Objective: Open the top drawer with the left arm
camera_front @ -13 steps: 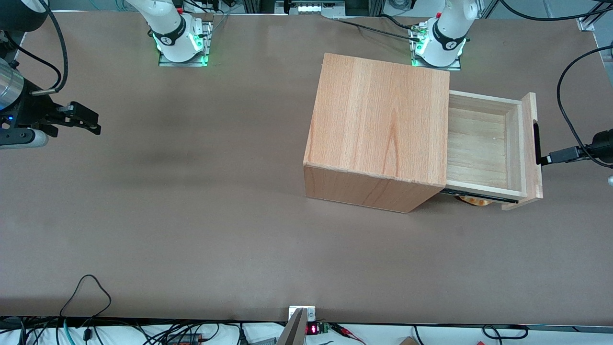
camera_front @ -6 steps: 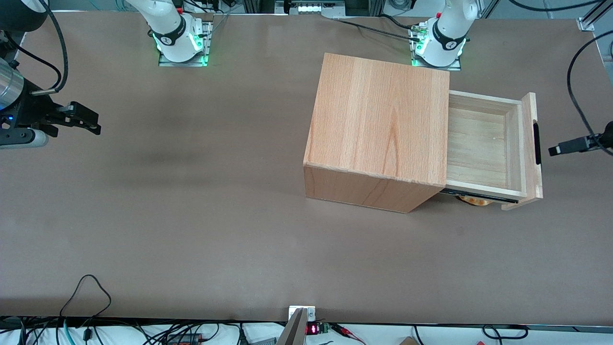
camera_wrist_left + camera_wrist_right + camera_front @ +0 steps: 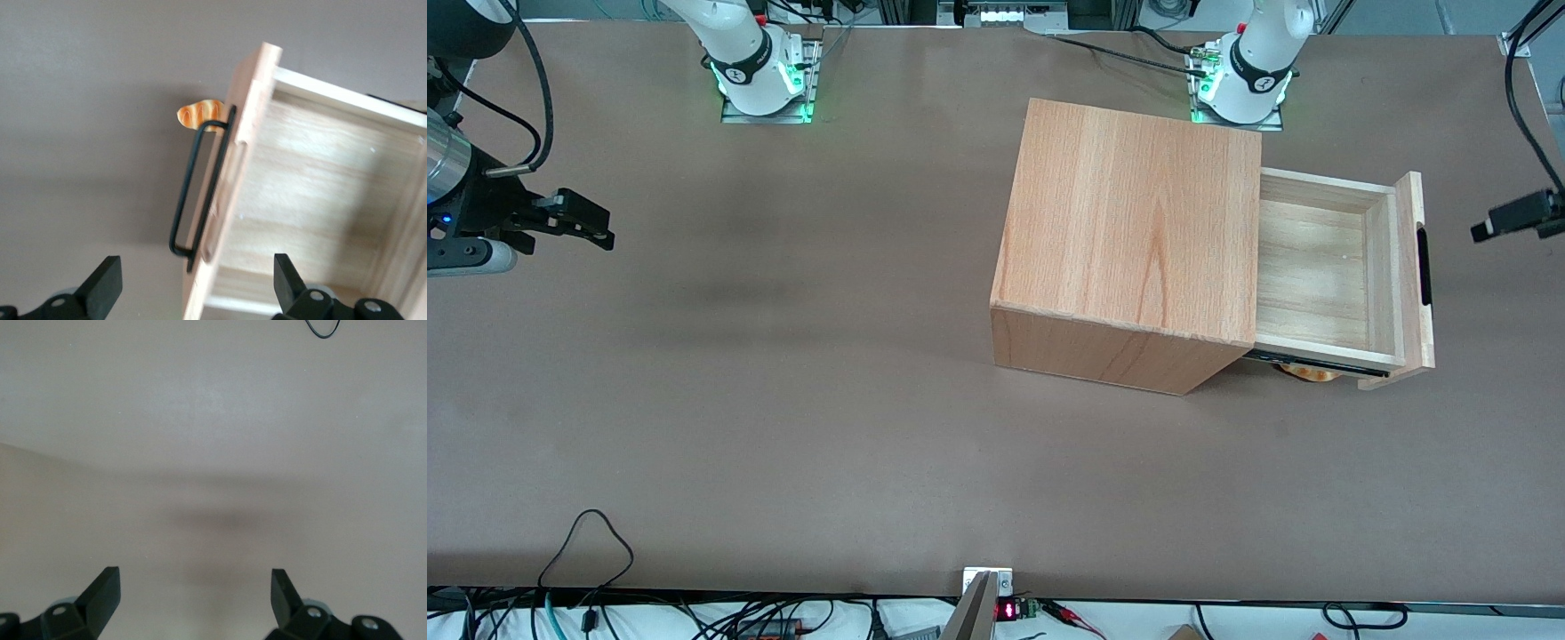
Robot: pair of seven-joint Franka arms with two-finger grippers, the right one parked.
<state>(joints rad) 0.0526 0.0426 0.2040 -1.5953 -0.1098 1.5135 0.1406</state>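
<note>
The top drawer (image 3: 1320,267) stands pulled out of the cabinet (image 3: 1129,240) — the gripper (image 3: 193,287), fingers (image 3: 103,283) apart and holding nothing, hangs clear of the handle (image 3: 197,183).

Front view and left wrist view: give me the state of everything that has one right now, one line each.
Top drawer: pulled out, tray empty.
Handle: free, nothing gripping it.
Gripper: open, holding nothing, off the handle toward the working arm's end of the table.
Cabinet: upright on the table.
Bread roll: lying below the open drawer.
</note>
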